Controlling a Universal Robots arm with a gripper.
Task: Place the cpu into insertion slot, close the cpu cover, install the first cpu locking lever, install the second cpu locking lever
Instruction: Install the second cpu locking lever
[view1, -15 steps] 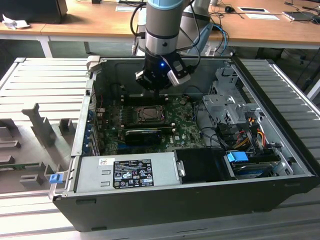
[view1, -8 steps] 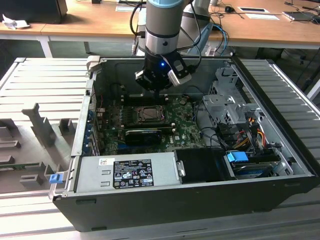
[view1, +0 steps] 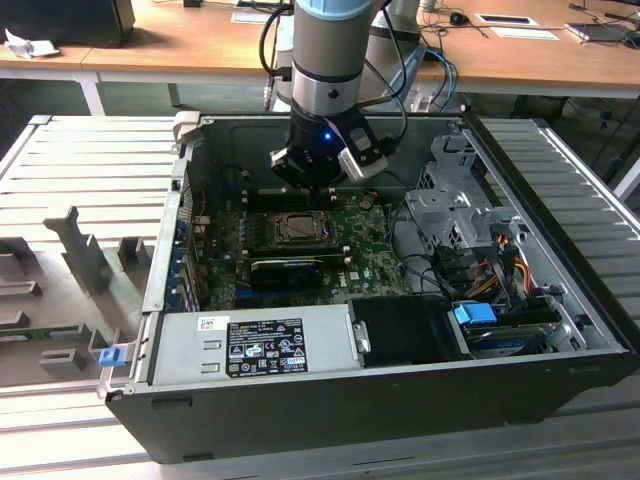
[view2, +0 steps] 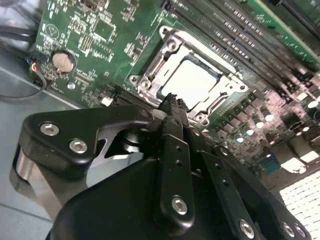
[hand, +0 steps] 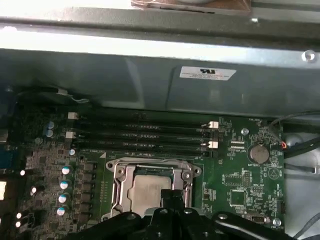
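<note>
Hovering just above the motherboard (view1: 330, 250), the gripper (view1: 318, 183) hangs inside an open computer case (view1: 560, 300) that lies on a ribbed grey metal table (view1: 90, 170). Jaws look pressed together and pinch nothing: in the second wrist view the gripper (view2: 172, 102) narrows to one closed black tip at the near edge of the insertion slot (view2: 150, 70). The cpu (view2: 192, 80) lies flat in that slot, pale face up, with the cpu cover (view2: 222, 75) down around it as a silver frame. In the first wrist view the cpu (hand: 150, 190) sits under the cover (hand: 120, 180), with black memory slots (hand: 145, 135) on its far side. A coin cell battery (hand: 259, 153) sits apart on the green board. In the exterior view a power supply (view1: 250, 345) fills the case's near left corner, and loose cables (view1: 500, 260) lie at the exterior view's right.
</note>
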